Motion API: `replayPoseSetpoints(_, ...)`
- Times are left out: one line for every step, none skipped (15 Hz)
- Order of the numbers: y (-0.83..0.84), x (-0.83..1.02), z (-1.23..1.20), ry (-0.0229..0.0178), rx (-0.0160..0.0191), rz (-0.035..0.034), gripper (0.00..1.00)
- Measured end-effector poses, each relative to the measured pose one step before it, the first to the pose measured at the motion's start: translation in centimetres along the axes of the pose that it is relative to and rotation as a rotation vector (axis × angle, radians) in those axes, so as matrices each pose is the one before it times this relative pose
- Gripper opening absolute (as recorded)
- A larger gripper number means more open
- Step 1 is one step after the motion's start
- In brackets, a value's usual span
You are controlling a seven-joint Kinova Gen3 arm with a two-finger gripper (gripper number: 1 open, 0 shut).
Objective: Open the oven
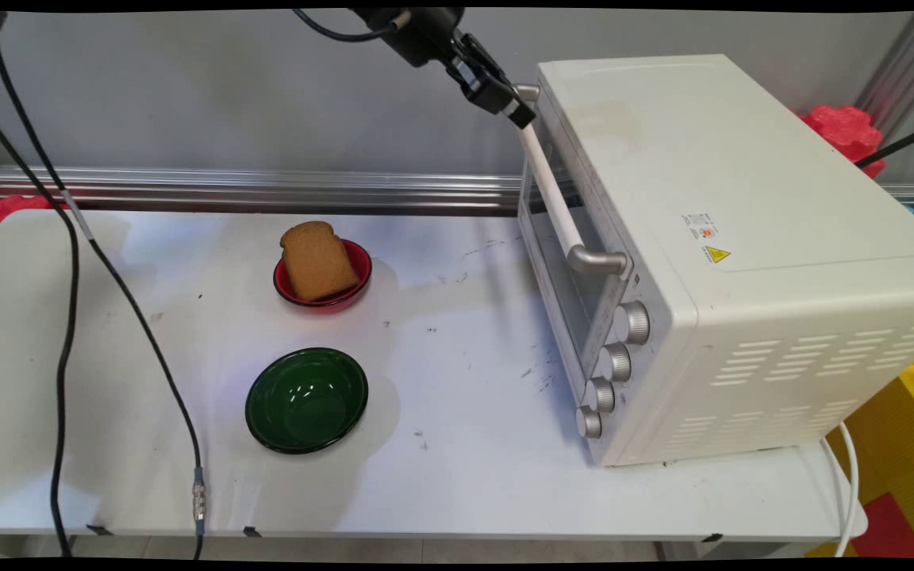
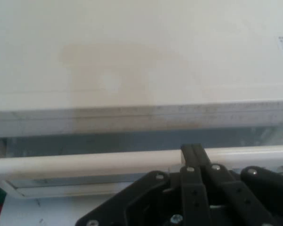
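My black gripper (image 1: 522,115) is up at the far end of the white toaster oven's (image 1: 727,198) door handle (image 1: 554,190). In the hand view the gripper (image 2: 192,149) is shut, its two fingers pressed together, their tips lying against the white handle bar (image 2: 85,162). Nothing is between the fingers. The oven's glass door looks closed, and the oven's top (image 2: 132,47) fills the view beyond the handle. Farther left on the table, a slice of brown bread (image 1: 316,260) leans in a red bowl (image 1: 362,266). A green bowl (image 1: 306,399) stands empty nearer the front.
Several knobs (image 1: 614,361) run down the oven's front at its near end. Black cables (image 1: 68,317) hang over the white table's (image 1: 465,357) left side. A metal rail (image 1: 266,190) runs along the wall. Red (image 1: 846,127) and yellow (image 1: 909,428) foam pieces lie at the right.
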Motion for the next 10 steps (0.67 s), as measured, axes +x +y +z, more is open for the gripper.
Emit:
replayPoseSetpoints(0.008,0.101,0.419,-0.00002,-0.00260,-0.00275,0.00)
replayPoseSetpoints(-0.003,0.059,0.336,0.00018,-0.00156,-0.00209,0.00)
replayPoseSetpoints(0.000,0.023,0.374,-0.00085,-0.00116,-0.00150,0.00)
replayPoseSetpoints(-0.012,0.025,0.400,-0.00139,-0.00131,-0.00066,0.00)
replayPoseSetpoints(-0.011,0.012,0.330,-0.00125,-0.00085,0.00002,0.00)
replayPoseSetpoints(-0.012,0.006,0.387,-0.00094,-0.00116,0.00092,0.00)
replayPoseSetpoints(-0.029,-0.012,0.369,-0.00102,-0.00091,0.00077,0.00)
replayPoseSetpoints(-0.025,0.006,0.302,-0.00011,-0.00064,0.00174,0.00)
replayPoseSetpoints(-0.062,0.012,0.343,0.00014,0.00007,0.00176,0.00)
replayPoseSetpoints(-0.078,0.003,0.310,0.00036,0.00110,0.00172,0.00)
